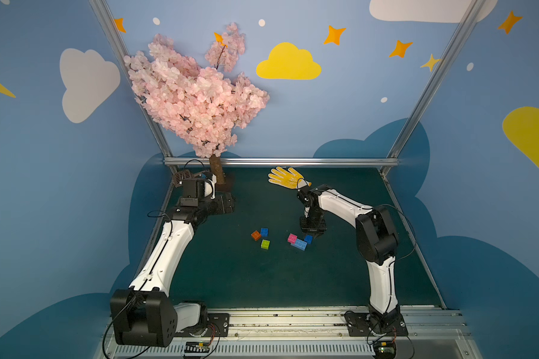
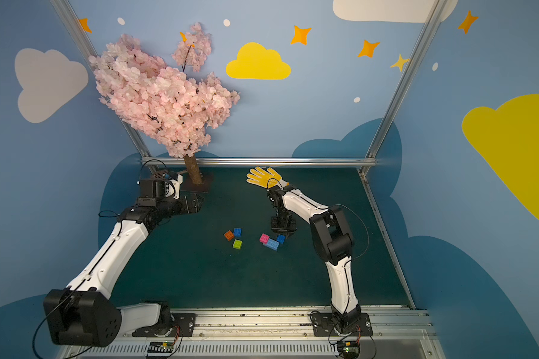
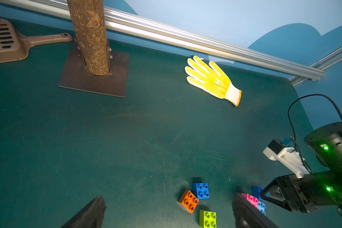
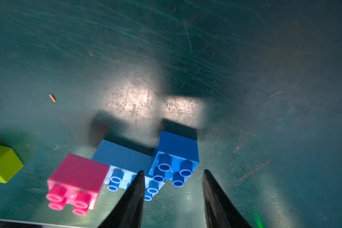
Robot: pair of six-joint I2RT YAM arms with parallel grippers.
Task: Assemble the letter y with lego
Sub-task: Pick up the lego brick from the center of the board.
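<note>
The lego lies on the green mat in two groups. Orange (image 1: 255, 235), dark blue (image 1: 264, 232) and lime green (image 1: 265, 244) bricks sit loose and close together. To their right a pink brick (image 4: 77, 177) and a second dark blue one (image 4: 176, 152) sit at the ends of a longer light blue bar (image 4: 122, 159); whether they are pressed on, I cannot tell. My right gripper (image 4: 173, 171) hovers open just short of that dark blue brick, nothing between its fingers. My left gripper (image 3: 168, 195) is wide open and empty, back near the tree. No whole letter y is in view.
A yellow glove (image 1: 285, 177) lies at the back of the mat, behind the right arm. A pink blossom tree's trunk (image 1: 217, 171) stands on a plate at the back left, with a brown slotted scoop (image 3: 2, 39) beside it. An aluminium rail (image 1: 280, 161) runs along the back edge.
</note>
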